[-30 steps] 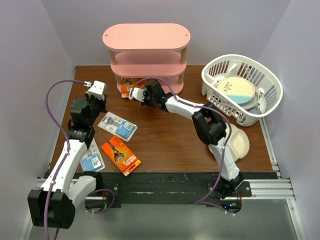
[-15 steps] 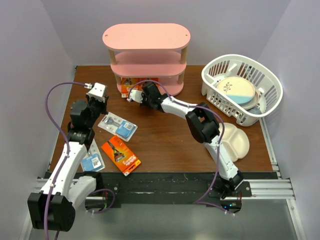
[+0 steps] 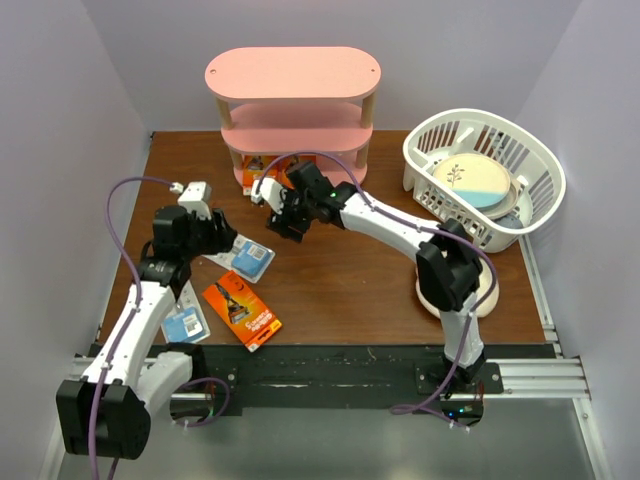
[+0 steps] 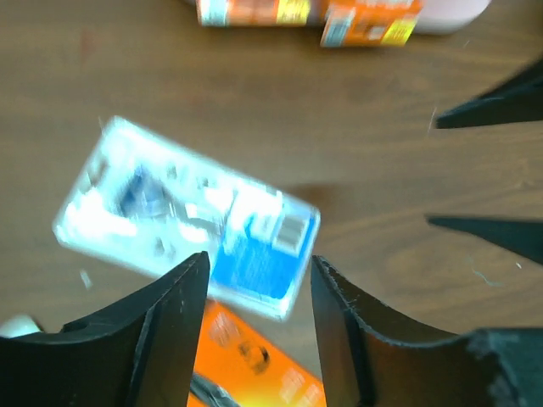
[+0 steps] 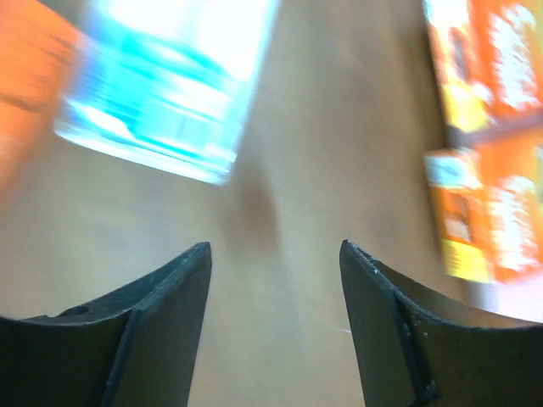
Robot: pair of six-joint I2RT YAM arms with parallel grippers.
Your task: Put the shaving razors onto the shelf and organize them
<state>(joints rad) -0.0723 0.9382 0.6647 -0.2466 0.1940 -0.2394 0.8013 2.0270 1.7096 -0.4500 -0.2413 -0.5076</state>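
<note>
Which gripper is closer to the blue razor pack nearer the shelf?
Left. The left gripper hovers at the pack's left end; the right gripper is beyond its right corner, toward the shelf.

Open hand (image 4: 259, 261) over blister pack (image 4: 170, 212) — blurred.

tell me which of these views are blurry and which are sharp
Top external: sharp and evenly lit, the shelf in clear focus. Left wrist: the blister pack is softened by motion blur. Right wrist: the worst, with the orange packs streaked, though the right tool itself is crisp.
</note>
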